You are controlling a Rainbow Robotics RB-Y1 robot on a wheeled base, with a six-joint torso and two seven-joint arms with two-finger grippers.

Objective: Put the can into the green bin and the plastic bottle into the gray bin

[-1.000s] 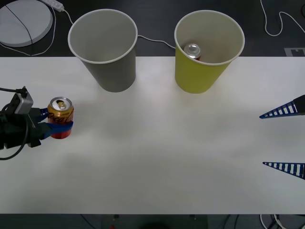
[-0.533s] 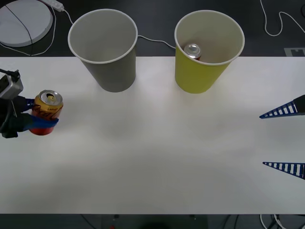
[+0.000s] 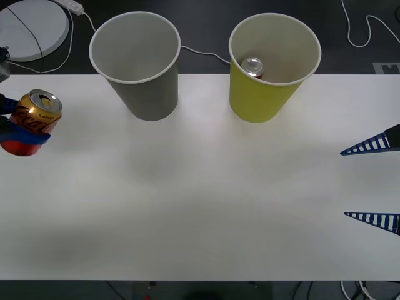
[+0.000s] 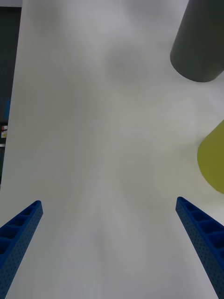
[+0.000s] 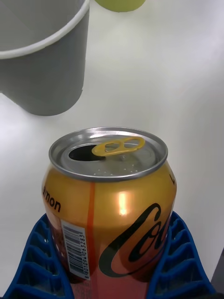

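The can (image 3: 32, 119), red below and gold-orange above, hangs tilted over the table's far left edge. My left gripper (image 3: 24, 128) is shut on its lower body. In the left wrist view the can (image 5: 112, 187) sits between my blue fingers (image 5: 42, 261), lid and opening facing up. The gray bin (image 3: 134, 62) stands upright at the back left, its wall (image 5: 42, 70) close beyond the can. The green bin (image 3: 269, 94) stands to its right. My right gripper (image 3: 345, 183) waits open at the table's right edge, also open in its wrist view (image 4: 108, 202). The plastic bottle is out of view.
Another can (image 3: 252, 65) with a silver lid lies inside the green bin. A white round disc (image 3: 31, 28) and cables lie on the dark floor behind the white table (image 3: 206, 206). The right wrist view shows the gray bin (image 4: 198, 42) and the green bin (image 4: 212, 161) at its right edge.
My left gripper has lifted the can and carried it left and toward the back, and the can has tilted. The right gripper has not moved.
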